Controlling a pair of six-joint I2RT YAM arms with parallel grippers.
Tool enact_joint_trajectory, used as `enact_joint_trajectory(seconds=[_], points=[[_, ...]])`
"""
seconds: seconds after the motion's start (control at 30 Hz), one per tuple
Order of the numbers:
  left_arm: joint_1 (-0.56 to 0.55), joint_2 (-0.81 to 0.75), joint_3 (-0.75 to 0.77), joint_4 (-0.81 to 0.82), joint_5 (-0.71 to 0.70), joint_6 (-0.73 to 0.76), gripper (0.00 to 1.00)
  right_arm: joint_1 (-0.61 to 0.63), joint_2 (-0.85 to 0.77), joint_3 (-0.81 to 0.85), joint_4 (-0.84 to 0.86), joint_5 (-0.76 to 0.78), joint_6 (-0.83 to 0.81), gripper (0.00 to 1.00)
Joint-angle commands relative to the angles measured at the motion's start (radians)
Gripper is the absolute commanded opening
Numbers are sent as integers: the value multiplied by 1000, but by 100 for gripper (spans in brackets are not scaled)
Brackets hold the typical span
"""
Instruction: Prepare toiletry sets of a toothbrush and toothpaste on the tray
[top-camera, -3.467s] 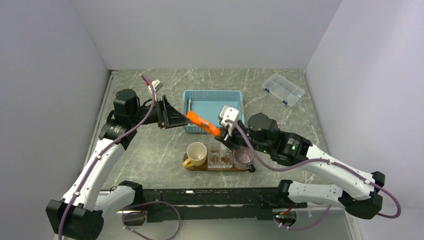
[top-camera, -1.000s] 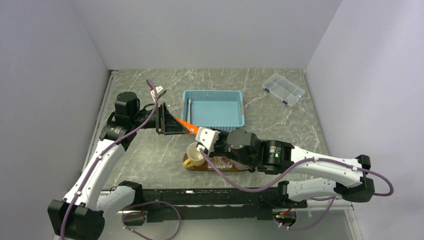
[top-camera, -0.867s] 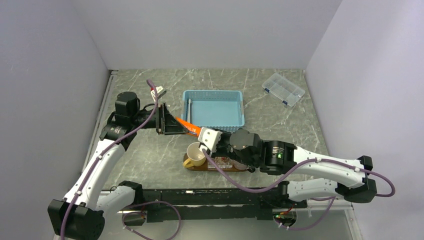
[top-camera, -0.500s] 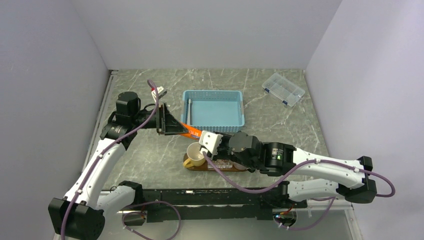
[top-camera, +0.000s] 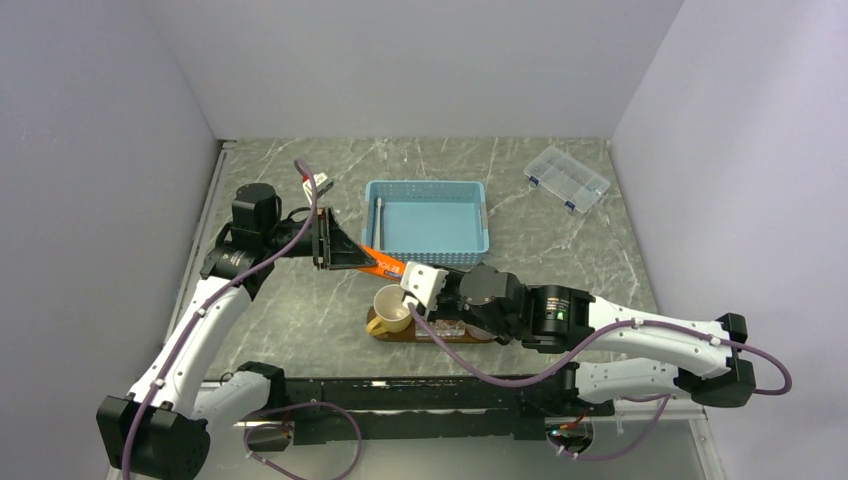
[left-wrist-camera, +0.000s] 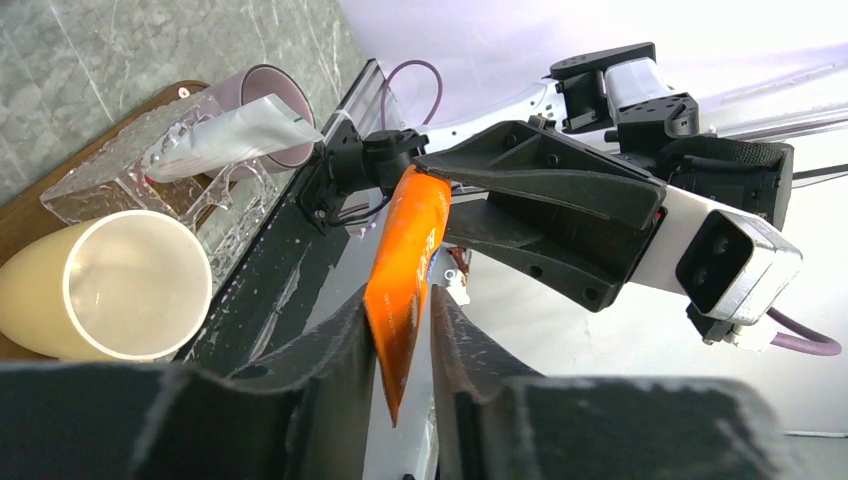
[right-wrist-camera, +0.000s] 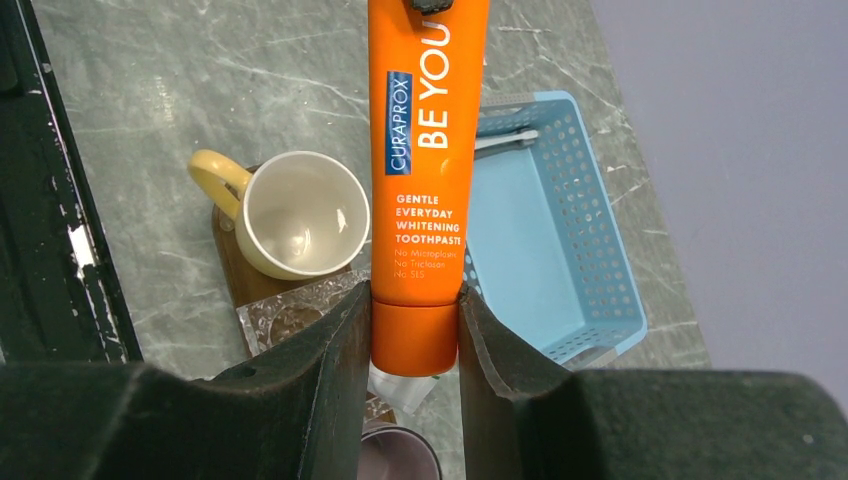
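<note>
The orange toothpaste (top-camera: 385, 267) hangs in the air between both grippers, above the yellow cup. My left gripper (top-camera: 352, 258) is closing on its flat crimped end (left-wrist-camera: 410, 250). My right gripper (top-camera: 407, 273) is shut on its cap end (right-wrist-camera: 425, 150). The dark wood tray (top-camera: 385, 331) lies below with a yellow cup (top-camera: 390, 305), a clear glass holder and a purple cup (left-wrist-camera: 275, 85). The white-silver toothpaste (left-wrist-camera: 230, 130) lies across the glass holder. One whitish toothbrush (top-camera: 380, 215) lies in the blue basket (top-camera: 455, 215). The grey toothbrush is not in view.
The blue basket stands just behind the tray. A clear compartment box (top-camera: 567, 178) lies at the back right. My right arm stretches low over the right half of the tray and hides the purple cup from above. The black rail runs along the near edge.
My right gripper has moved the cap end of the orange tube slightly left and nearer. My left gripper was open and is now closing on the crimped end.
</note>
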Motion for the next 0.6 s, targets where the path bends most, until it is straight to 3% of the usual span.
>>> enact_joint_trajectory(seconds=[0.0, 0.23, 0.4, 0.57], points=[[-1, -10, 25, 26, 26, 10, 27, 5, -23, 1, 49, 35, 18, 0], [-1, -13, 30, 3, 15, 32, 1, 5, -30, -3, 43, 42, 32, 0], [-2, -10, 52, -63, -33, 82, 0, 5, -27, 16, 17, 62, 66, 0], [-1, -28, 122, -159, -113, 152, 0, 5, -33, 34, -26, 101, 111, 34]])
